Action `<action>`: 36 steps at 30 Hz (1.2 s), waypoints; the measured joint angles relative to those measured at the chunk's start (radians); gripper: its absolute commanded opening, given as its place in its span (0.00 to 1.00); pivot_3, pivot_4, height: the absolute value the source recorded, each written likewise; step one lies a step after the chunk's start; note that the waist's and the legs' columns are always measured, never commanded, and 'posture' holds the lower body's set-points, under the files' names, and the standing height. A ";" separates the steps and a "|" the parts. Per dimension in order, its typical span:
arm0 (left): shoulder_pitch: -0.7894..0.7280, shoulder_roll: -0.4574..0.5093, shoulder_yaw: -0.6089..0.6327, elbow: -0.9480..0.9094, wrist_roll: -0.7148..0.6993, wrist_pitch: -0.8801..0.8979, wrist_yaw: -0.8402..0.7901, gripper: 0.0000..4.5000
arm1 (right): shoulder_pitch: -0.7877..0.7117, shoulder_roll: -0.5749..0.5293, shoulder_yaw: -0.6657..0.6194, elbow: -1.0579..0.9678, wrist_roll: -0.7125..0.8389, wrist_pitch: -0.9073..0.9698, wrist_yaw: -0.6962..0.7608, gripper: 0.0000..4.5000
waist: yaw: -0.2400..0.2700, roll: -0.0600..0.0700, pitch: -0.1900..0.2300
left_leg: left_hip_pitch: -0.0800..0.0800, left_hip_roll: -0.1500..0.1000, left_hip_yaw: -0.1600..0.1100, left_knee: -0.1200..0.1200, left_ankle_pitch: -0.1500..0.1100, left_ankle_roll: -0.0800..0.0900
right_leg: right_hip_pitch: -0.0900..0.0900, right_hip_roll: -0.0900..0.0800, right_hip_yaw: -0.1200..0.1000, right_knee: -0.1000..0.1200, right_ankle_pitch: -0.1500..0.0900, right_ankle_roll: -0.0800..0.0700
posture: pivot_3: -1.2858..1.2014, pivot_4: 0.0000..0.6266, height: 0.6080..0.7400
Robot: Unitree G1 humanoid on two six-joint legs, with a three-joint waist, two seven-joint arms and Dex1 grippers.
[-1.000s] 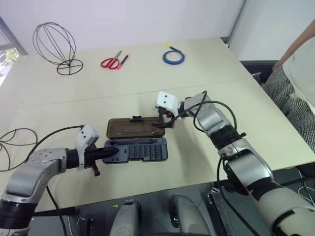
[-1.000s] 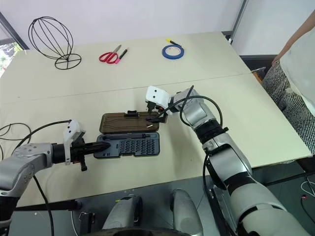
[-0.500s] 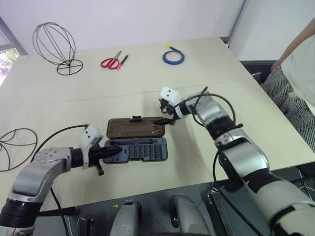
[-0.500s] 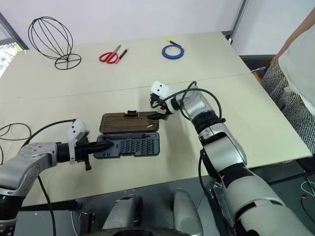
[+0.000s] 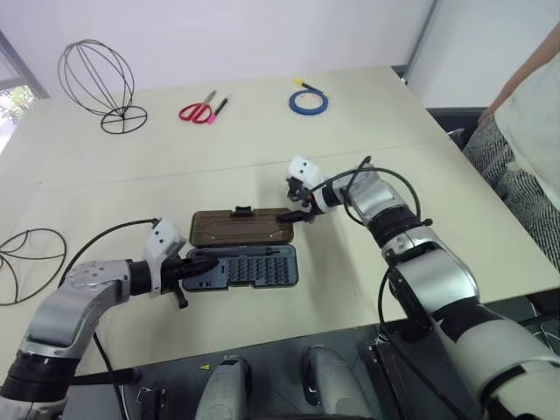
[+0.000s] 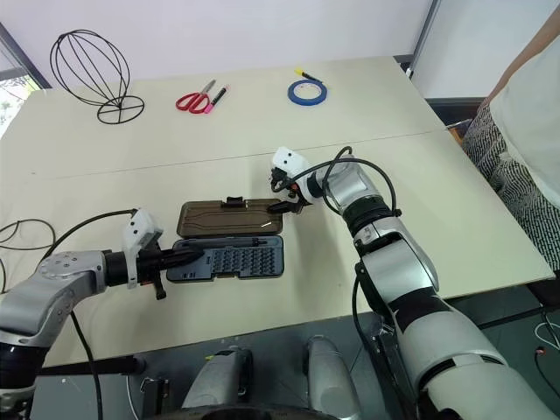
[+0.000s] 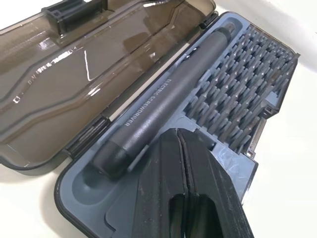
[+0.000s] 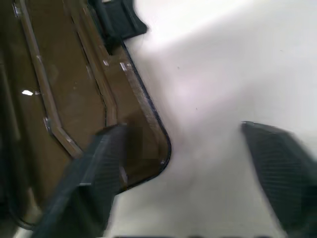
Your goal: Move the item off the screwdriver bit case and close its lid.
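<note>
Screwdriver bit case [image 5: 241,268] open on the worktop [image 5: 350,131], its thin, stiff, likely slick lid [image 5: 242,227] lying flat: right hand [image 5: 302,213] half-open straddles its corner, closed left hand [image 5: 194,267] steadies the case.

Red-handled scissors [image 5: 199,111], blue tape roll [image 5: 309,101], person's clothing [image 5: 532,122] at right edge, beige table [image 5: 367,140]

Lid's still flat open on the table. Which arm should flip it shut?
Right, probably. The right hand sits at the lid's right end, one open finger over its corner in the wrist view. The left hand is shut, resting on the screwdriver bit case at its left end, better suited to steadying it.
</note>
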 measured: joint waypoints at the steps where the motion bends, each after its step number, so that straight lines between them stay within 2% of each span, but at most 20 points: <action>1: 0.000 0.000 0.000 0.001 0.001 -0.001 0.001 0.00 | 0.000 0.002 0.002 0.000 -0.001 -0.001 0.003 0.38 | 0.000 0.000 0.000 | 0.000 0.000 0.000 0.000 0.000 0.000 | 0.000 0.000 0.000 0.000 0.000 0.000 | 0.52 0.24 1.00; 4: 0.000 0.000 0.000 0.008 0.006 -0.011 0.001 0.00 | 0.000 0.005 0.006 -0.004 -0.001 -0.009 0.018 0.05 | 0.001 0.000 0.000 | 0.000 0.000 0.000 0.000 0.000 0.000 | 0.000 0.000 0.000 0.000 0.000 0.000 | 0.52 0.24 1.00; 5: 0.000 0.000 0.000 0.010 0.007 -0.014 0.003 0.00 | 0.000 0.001 0.011 -0.011 -0.004 -0.016 0.034 0.02 | 0.001 0.000 0.000 | 0.000 0.000 0.000 0.000 0.000 0.000 | 0.000 0.000 0.000 0.000 0.000 0.000 | 0.52 0.24 1.00; 14: -0.004 -0.009 0.002 0.025 0.018 -0.032 0.008 0.00 | 0.002 0.000 0.017 -0.016 -0.026 -0.029 0.042 0.02 | -0.001 0.000 0.000 | 0.002 0.000 0.000 0.000 0.000 0.000 | 0.001 0.001 0.000 0.000 0.000 0.000 | 0.52 0.24 1.00; 22: -0.022 -0.023 0.003 0.046 0.022 -0.038 0.023 0.00 | 0.048 -0.022 0.053 -0.101 -0.068 -0.125 0.033 0.02 | -0.001 0.000 0.000 | 0.001 0.000 0.000 0.000 0.000 0.000 | 0.001 0.001 0.000 0.000 0.000 0.000 | 0.52 0.24 1.00; 36: -0.038 -0.023 0.003 0.066 0.022 -0.038 0.029 0.00 | 0.073 -0.051 0.071 -0.193 -0.069 -0.106 0.110 0.02 | -0.001 0.000 0.000 | 0.001 0.000 0.000 0.000 0.000 0.000 | 0.001 0.001 0.000 0.000 0.000 0.000 | 0.52 0.24 1.00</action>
